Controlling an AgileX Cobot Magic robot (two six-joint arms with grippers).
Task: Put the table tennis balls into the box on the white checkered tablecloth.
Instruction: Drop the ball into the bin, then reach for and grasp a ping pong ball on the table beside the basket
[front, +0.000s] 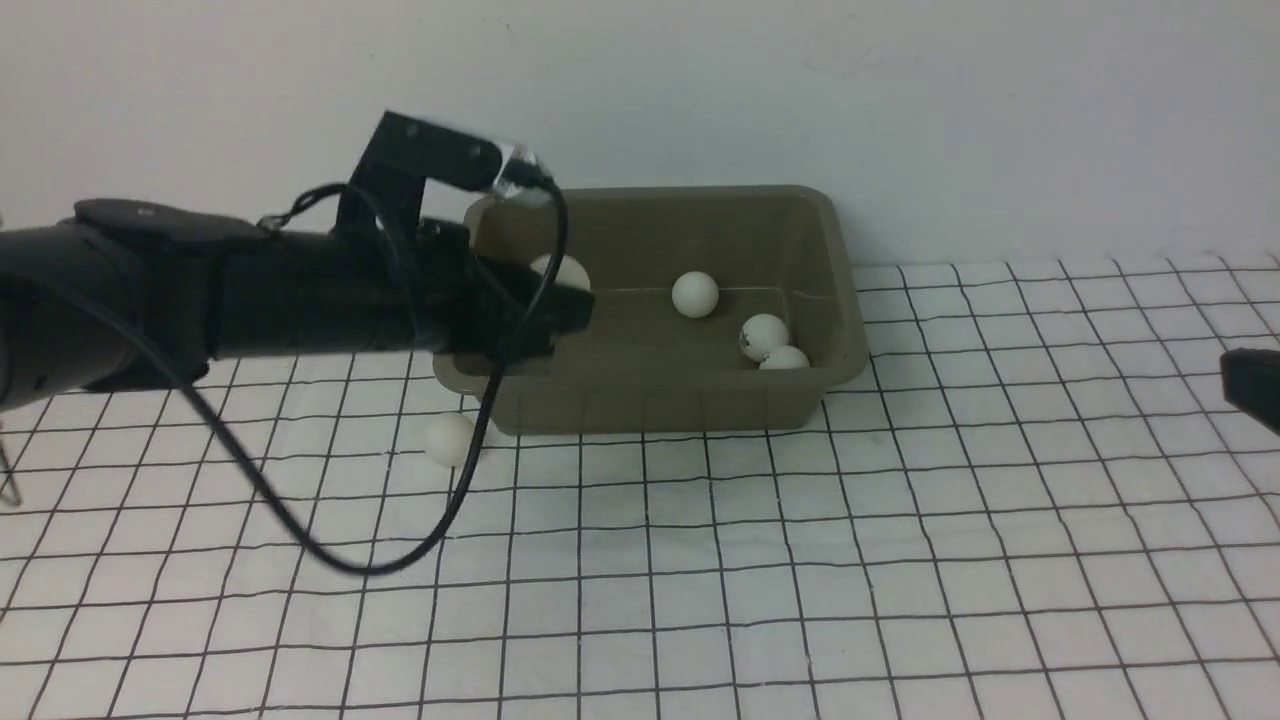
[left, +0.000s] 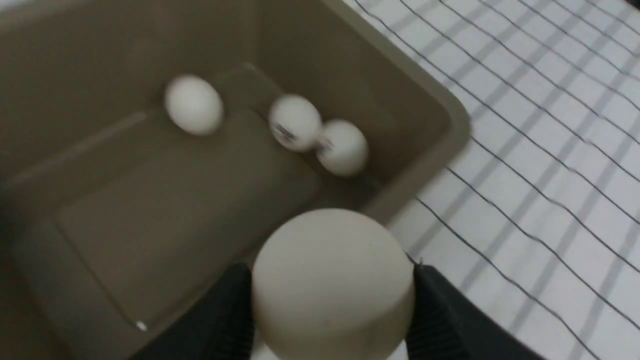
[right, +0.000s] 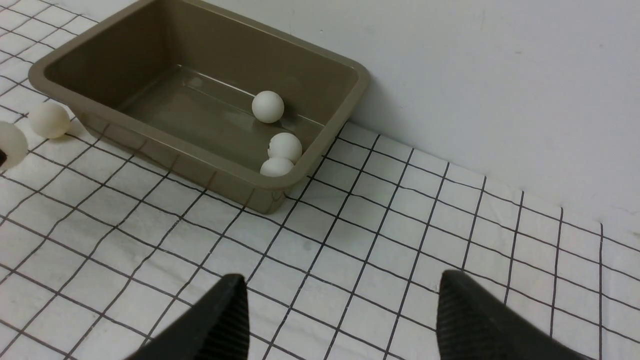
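left gripper (front: 560, 312): is clamped across the middle of a ball (left: 332, 285), held over the box (front: 660, 400) | three balls (front: 694, 295) are seen ahead of it inside; a loose ball (front: 448, 438) below it on the tablecloth (front: 800, 560) | right gripper (right: 342, 280): spread wide, empty | balls are judged light, slippery; best pinched at the widest part

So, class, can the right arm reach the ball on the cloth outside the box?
Probably not easily: the ball lies past the box's left end, near the left arm, far from the right gripper.
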